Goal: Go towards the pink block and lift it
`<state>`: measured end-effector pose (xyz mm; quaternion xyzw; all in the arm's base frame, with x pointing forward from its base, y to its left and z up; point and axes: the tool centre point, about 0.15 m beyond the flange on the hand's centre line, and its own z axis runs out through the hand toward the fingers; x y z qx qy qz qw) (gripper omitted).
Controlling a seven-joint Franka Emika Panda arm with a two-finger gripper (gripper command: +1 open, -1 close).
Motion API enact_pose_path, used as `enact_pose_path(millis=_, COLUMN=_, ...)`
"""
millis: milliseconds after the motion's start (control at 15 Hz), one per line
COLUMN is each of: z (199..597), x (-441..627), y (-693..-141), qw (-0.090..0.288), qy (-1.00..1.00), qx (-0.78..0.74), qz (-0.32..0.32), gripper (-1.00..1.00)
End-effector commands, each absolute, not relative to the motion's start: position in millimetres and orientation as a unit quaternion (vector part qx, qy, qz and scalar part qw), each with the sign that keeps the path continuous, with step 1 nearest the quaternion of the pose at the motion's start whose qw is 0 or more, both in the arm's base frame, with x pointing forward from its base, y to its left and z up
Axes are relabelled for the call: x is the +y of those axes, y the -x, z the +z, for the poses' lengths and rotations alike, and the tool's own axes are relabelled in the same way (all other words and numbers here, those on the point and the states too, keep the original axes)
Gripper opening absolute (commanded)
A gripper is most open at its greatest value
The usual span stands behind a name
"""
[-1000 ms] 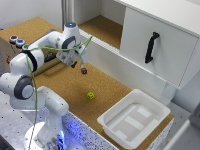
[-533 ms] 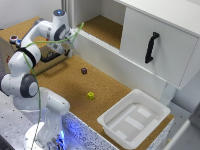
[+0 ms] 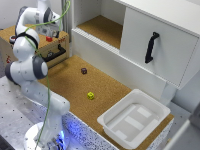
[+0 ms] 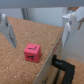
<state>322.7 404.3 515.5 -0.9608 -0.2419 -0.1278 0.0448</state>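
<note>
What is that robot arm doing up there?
The arm has reached over a raised cork shelf at the exterior view's left. Its gripper hovers open over a pink block that sits on the shelf near its edge, not touched yet. A black handle pokes out below that edge. Down on the cork floor lie a yellow block and a dark block, with a white tray nearby.

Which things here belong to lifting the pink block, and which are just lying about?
Belong to the job: pink block; gripper, open above it.

Just lying about: dark block; yellow block; white tray; cabinet door handle.
</note>
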Motion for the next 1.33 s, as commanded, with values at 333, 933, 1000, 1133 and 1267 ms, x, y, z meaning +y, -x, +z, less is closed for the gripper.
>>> enact_pose_path(millis=333, z=470.4, x=453.5, y=-363.2, qw=-0.048, qy=0.980, qx=-0.191, qz=-0.034, gripper=1.00)
enact_pose_path(millis=933, z=437.3, x=469.5, y=-363.9, qw=-0.055, qy=0.984, qx=-0.167, qz=-0.036, gripper=1.00)
enact_pose_path(millis=1000, z=436.4, x=469.5, y=-361.7, qw=-0.054, qy=0.984, qx=-0.163, qz=-0.039, gripper=-1.00)
enact_pose_path(millis=1133, z=434.6, x=468.4, y=-358.4, qw=-0.052, qy=0.985, qx=-0.158, qz=-0.041, gripper=-1.00)
enact_pose_path(millis=1267, z=436.5, x=465.5, y=-357.0, qw=-0.055, qy=0.986, qx=-0.153, qz=-0.044, gripper=-1.00)
